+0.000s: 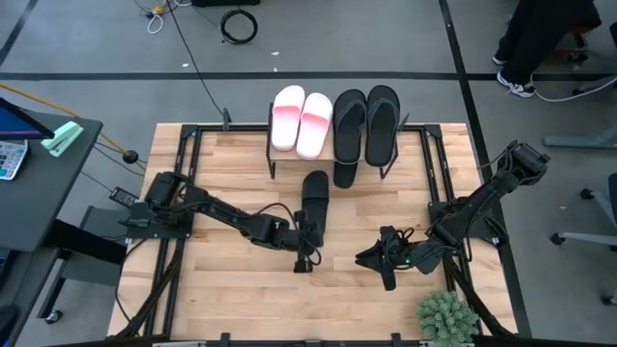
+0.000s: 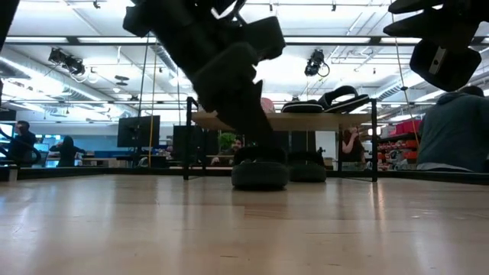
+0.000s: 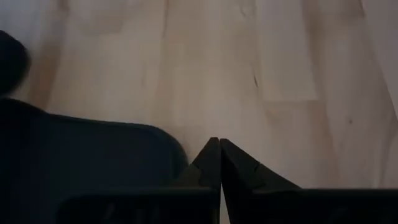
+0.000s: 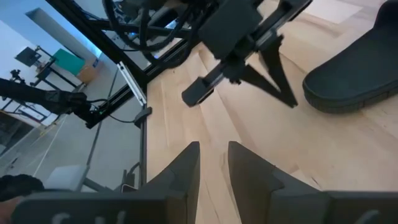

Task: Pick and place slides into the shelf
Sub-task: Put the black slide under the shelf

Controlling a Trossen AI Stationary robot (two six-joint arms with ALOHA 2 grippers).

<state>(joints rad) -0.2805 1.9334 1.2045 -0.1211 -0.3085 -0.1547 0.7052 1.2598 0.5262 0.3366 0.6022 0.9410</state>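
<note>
Left gripper [image 3: 219, 149] fingers pressed together empty beside black slide [image 1: 314, 200], right gripper [image 4: 212, 155] fingers slightly parted, empty

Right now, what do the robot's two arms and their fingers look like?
Both are dark, jointed black arms with black cables looped along them. Both end effectors have the same wedge-shaped black fingers.

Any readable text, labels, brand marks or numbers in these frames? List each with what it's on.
None readable in any view.
Pink-and-white slides: no mark visible.
Black slide on the table beside the shut left hand: plain.
Black flip-flops on the shelf: no print visible.
Device with keys on the side desk: too small to read.
Room background in the low view: too blurred to read.
</note>
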